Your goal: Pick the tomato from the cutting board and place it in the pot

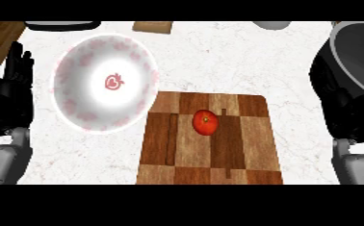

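Note:
A red tomato (204, 122) lies on the brown checkered cutting board (249, 157), near the board's middle. At the view's right edge a dark round pot with a grey rim (346, 31) is partly cut off and partly behind my right hand. My right hand (338, 102) rests open at that edge, fingers up, well to the right of the tomato. At the left edge my left hand (17, 93) also rests open with its fingers pointing up, far from the board. Neither hand touches anything.
A large white plate with pink markings (78, 83) lies left of the board, its rim close to the board's top left corner. Along the far edge are a dark object (62, 25), a small wooden block (153, 26) and a grey round thing (272, 24).

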Available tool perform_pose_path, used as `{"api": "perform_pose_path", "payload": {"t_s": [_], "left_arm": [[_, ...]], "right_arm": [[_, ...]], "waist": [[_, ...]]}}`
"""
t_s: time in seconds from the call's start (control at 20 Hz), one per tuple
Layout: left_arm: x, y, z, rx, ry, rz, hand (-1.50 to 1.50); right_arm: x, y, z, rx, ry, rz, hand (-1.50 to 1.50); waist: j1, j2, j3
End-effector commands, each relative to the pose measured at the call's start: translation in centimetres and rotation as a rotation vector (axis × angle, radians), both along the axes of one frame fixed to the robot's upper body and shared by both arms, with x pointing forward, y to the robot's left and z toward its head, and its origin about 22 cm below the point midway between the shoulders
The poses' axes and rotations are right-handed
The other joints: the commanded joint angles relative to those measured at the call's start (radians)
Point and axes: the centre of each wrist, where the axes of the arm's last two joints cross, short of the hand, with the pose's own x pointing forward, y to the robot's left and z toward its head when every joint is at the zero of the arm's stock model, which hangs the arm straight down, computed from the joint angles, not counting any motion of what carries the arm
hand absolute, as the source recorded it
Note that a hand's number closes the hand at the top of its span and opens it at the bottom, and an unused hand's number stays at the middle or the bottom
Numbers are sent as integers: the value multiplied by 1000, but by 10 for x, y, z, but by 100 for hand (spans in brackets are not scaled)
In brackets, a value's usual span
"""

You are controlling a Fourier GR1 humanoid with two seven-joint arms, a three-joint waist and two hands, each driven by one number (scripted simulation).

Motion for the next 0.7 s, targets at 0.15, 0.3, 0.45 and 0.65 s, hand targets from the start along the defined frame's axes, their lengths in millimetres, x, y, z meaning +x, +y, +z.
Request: {"api": "perform_pose_path", "payload": {"t_s": [0.15, 0.3, 0.45, 0.65], "left_arm": [[0, -27, 10, -88, 9, -124, 0], [1, -31, 9, -108, 28, -186, 0], [4, -42, 15, -165, 72, -233, 0], [6, -40, 14, -184, 89, -243, 0]], "right_arm": [[31, 8, 17, 25, -200, 6, 150], [20, -29, 34, -627, -172, 154, 150], [25, 31, -33, -265, -267, -110, -150], [16, 43, -33, -196, -429, -17, -150]], "waist": [[30, 17, 5], [45, 29, -30], [30, 20, 5], [21, 18, 5]]}}
